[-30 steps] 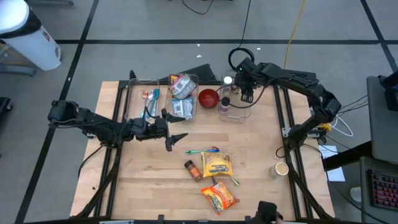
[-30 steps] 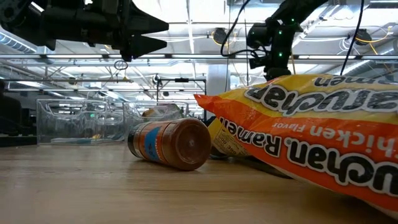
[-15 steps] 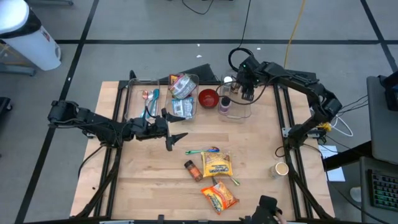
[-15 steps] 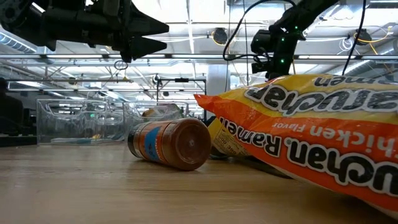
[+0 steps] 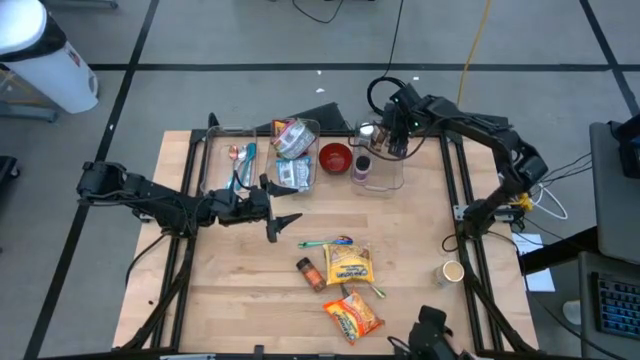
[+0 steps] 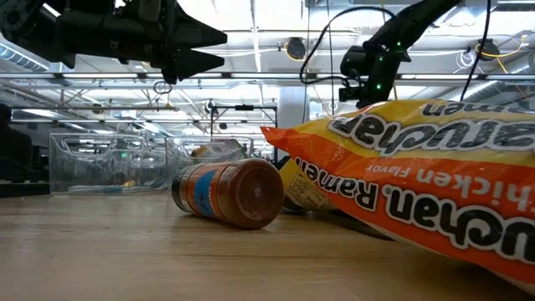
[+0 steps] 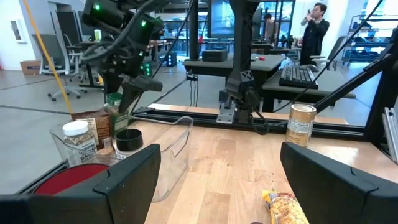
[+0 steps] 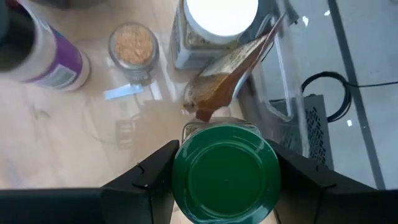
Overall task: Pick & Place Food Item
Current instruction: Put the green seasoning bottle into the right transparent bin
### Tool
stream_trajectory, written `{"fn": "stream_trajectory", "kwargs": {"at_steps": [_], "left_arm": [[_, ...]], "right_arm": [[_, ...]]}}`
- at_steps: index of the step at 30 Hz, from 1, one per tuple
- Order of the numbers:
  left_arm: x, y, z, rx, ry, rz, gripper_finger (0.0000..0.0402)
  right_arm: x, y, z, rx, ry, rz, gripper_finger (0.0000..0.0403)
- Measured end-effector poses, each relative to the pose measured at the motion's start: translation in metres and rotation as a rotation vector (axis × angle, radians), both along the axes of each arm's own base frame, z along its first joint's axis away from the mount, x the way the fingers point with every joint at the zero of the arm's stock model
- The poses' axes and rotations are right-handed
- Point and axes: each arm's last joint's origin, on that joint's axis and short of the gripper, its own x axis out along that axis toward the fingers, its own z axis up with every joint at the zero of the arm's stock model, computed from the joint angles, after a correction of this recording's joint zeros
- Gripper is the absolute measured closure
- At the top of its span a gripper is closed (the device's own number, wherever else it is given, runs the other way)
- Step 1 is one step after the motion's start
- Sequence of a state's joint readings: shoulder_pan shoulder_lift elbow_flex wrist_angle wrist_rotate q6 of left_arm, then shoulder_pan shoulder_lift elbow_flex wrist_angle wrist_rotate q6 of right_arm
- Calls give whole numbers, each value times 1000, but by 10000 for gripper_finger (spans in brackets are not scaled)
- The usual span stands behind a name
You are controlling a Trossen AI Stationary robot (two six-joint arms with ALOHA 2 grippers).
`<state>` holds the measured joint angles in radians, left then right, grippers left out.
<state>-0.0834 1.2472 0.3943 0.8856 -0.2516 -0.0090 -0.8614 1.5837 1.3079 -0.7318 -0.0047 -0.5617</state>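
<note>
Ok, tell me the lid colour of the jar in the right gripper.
Green. The jar's lid shows best in the right wrist view.

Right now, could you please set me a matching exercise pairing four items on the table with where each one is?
Items:
1. green-lidded jar
2. red bowl
3. spice bottle
4. paper cup

Places:
A. lying on its side on the bare table, beside the ramen packets
B. standing near the table's right edge
C. held in the right claw over the clear bin
D. between two clear bins

Pairs: 1-C, 2-D, 3-A, 4-B
</note>
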Motion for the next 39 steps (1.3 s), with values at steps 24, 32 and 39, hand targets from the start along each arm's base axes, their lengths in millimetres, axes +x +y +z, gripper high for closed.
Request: {"fn": "stream_trajectory", "kwargs": {"at_steps": [24,32,39], "left_arm": [[0,0,0,1,0,-18,62],[0,0,0,1,0,-18,62],[0,0,0,1,0,-18,62]], "right_arm": [[6,-14,-26,72,24,-3,208],[6,-16,-26,76,-7,-13,208],[5,-16,-26,75,-6,-17,201]]}}
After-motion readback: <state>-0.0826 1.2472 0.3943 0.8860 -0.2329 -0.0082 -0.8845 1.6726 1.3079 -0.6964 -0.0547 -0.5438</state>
